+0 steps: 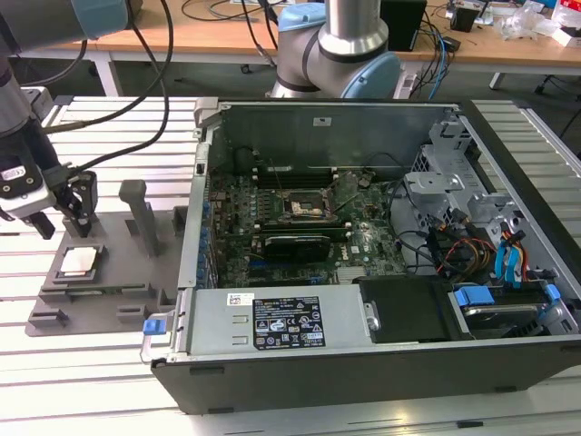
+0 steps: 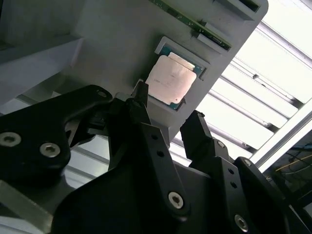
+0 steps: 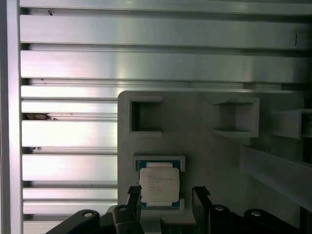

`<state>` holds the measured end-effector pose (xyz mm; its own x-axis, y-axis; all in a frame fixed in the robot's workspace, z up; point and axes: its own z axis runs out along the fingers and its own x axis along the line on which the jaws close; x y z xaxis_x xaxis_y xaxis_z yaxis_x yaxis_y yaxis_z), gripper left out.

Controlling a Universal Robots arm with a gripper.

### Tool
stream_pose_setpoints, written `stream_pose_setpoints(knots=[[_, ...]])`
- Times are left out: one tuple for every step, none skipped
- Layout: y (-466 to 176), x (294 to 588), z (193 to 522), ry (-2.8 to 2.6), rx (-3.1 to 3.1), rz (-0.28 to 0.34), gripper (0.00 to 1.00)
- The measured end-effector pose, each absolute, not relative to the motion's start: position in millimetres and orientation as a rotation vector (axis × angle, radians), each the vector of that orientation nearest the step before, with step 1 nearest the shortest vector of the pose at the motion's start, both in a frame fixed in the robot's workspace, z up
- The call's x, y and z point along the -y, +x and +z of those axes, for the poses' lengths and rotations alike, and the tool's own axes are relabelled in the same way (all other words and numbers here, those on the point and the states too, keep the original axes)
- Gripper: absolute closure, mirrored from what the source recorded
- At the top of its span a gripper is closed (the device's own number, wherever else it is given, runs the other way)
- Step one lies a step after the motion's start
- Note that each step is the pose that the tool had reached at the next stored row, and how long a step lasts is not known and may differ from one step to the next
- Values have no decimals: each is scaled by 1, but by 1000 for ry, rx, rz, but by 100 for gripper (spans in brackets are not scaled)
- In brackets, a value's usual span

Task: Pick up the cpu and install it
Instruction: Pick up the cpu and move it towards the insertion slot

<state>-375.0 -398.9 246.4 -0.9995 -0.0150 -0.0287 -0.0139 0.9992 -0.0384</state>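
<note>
Over on the exterior view's left, the hand (image 1: 62, 216) hangs above the grey tray (image 1: 100, 309), just up and left of the cpu (image 1: 77, 262). The cpu lies flat in its square recess on the tray, silver top up, and the hand is not touching it. In both wrist views the hand (image 2: 168, 105) (image 3: 166, 191) is spread, its two black fingers (image 2: 151, 141) (image 3: 201, 197) wide apart with nothing pinched between them. The cpu (image 2: 171, 82) (image 3: 159, 185) shows in the gap between the fingertips, seated in the tray (image 2: 122, 39) (image 3: 204, 156) with its thin dark rim showing around the metal top. A grey upright post (image 1: 136, 213) stands on the tray just to the right of the cpu in the exterior view.

The tray sits on the slatted metal bench (image 1: 82, 381) (image 3: 146, 63). In the centre and right of the exterior view the open computer case (image 1: 363, 386) lies on the bench, well apart from the cpu. Inside it, the black square socket (image 1: 304, 207) sits on the green board with no chip in it. The arm (image 1: 349, 45) has its base behind the case, at the top of the frame.
</note>
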Motion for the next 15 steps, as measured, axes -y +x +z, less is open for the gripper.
stream_pose_setpoints(knots=[[-375,399,245,-22,-3112,-59,45],[-375,399,244,-23,-3112,-60,45],[-375,399,243,-22,-3112,-59,45],[-375,399,242,-22,-3112,-59,45],[-375,399,241,-22,-3112,-59,45],[-375,399,241,-22,-3112,-59,45],[-375,399,240,-22,-3112,-59,45],[-375,399,239,-22,-3112,-59,45],[-375,399,238,-22,-3112,-59,45],[-375,399,237,-22,-3112,-59,45],[-375,399,236,-22,-3112,-59,45],[-375,399,236,-22,-3112,-59,45],[-375,399,235,-22,-3112,-59,45],[-375,399,234,-22,-3112,-59,45],[-375,399,233,-22,-3112,-59,45]])
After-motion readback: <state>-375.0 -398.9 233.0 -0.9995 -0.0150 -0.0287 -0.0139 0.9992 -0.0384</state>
